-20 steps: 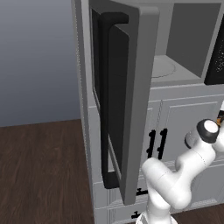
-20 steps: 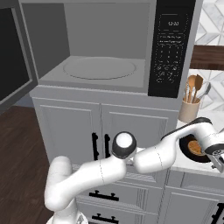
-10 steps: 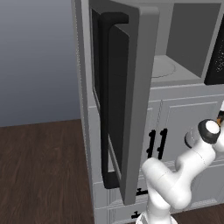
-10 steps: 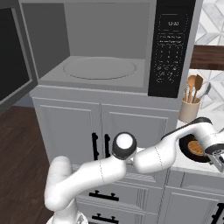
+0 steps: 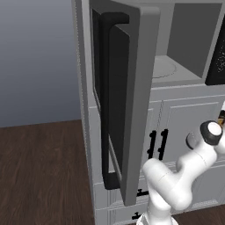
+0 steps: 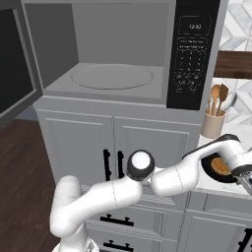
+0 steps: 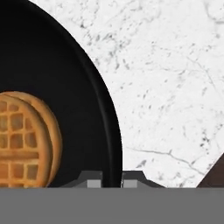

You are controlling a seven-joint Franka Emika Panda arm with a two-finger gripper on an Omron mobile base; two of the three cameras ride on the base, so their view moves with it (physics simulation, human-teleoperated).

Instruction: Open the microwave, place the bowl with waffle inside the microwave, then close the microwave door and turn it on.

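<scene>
The microwave (image 6: 194, 59) stands open, showing its grey cavity and round turntable (image 6: 112, 77). Its door (image 5: 132, 101) is swung wide, with the long black bar handle (image 5: 107, 101) facing the left base view. On the marble counter at the right sits the black bowl (image 6: 216, 172), with the brownish-orange waffle (image 6: 220, 166) in it. In the hand view the bowl (image 7: 52, 78) and waffle (image 7: 26, 138) are very close. My gripper (image 7: 110, 180) is shut on the bowl's rim, one fingertip inside it and one outside. In the right base view the gripper (image 6: 244, 178) is at the bowl's right edge.
A beige holder with wooden utensils (image 6: 215, 115) stands on the marble counter (image 7: 175, 87) behind the bowl. White cabinets with black handles (image 6: 112, 165) sit under the microwave. The open door juts out over the dark wood floor (image 5: 39, 171) at the left.
The fingers have come together onto the bowl's rim. The arm has moved slightly; the bowl and microwave door have stayed where they were.
</scene>
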